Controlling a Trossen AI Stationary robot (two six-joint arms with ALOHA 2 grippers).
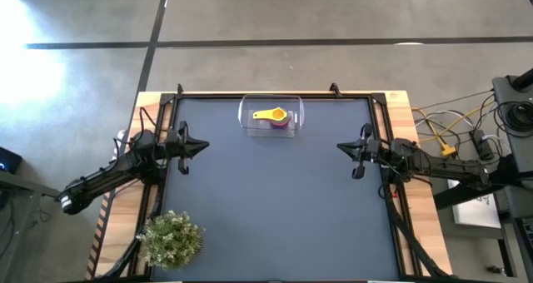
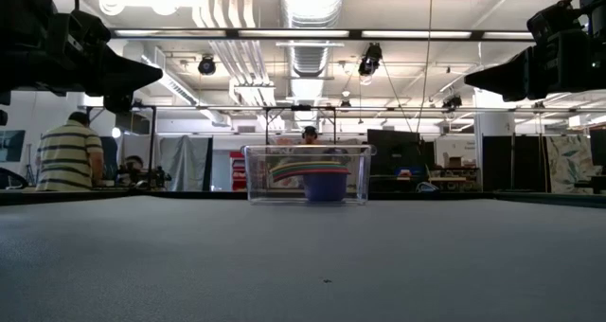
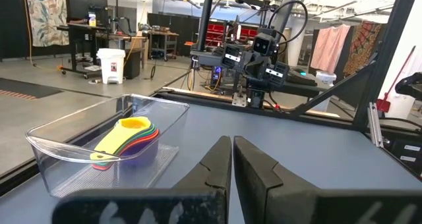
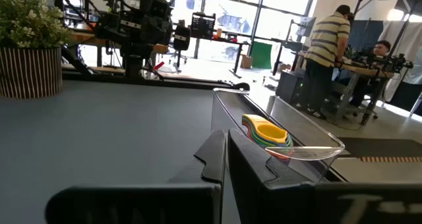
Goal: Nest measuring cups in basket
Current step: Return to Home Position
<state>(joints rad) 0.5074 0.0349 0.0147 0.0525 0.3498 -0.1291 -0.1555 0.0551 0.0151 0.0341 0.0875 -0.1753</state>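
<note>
The clear basket stands at the table's far middle. Inside it the measuring cups lie nested in one stack, yellow on top, their handles lined up one over another; the stack also shows in the low view, the left wrist view and the right wrist view. My left gripper hovers shut at the table's left side, pointing level toward the middle. My right gripper hovers shut at the right side, facing it. Neither touches anything.
A potted plant stands at the table's near left corner. A black rail frame runs along the table's far edge and sides. People are at workbenches in the room beyond.
</note>
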